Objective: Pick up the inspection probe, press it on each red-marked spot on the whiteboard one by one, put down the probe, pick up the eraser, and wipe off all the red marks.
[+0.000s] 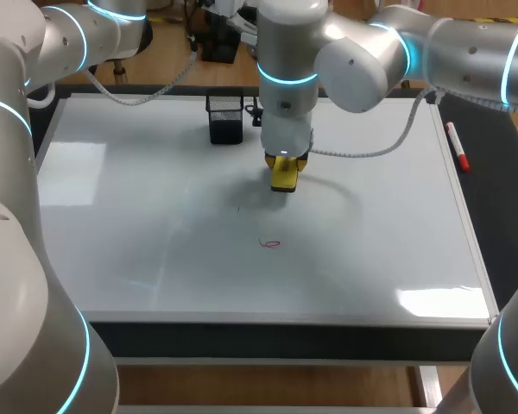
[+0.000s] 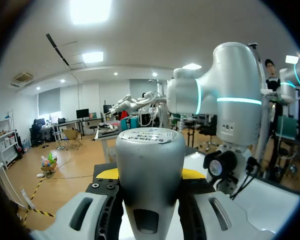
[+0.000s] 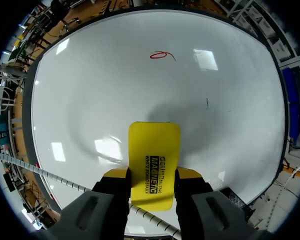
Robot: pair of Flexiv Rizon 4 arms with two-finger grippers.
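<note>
— Nearest item, right wrist view?
— Your right gripper [image 3: 152,176], clamped on the eraser [image 3: 152,165]: a flat yellow block with rounded corners and black print on its face. One yellow-tipped finger presses on each long side, and most of the block juts out ahead of the fingers.

— And where does it sit?
— You see it low over the whiteboard [image 1: 155,216]; whether it touches the surface cannot be told. The red mark [image 3: 161,55], a small looped scribble, lies straight ahead of the gripper and well apart from it.

— Left side?
— Your left gripper [image 2: 151,174] is closed around the inspection probe [image 2: 150,150], a smooth grey cylinder with a round label on its end, upright between the fingers.

— Other items?
— A black mesh holder [image 1: 225,118] stands on the board beside the right gripper, and a red marker [image 1: 457,147] lies off the board's edge.
</note>
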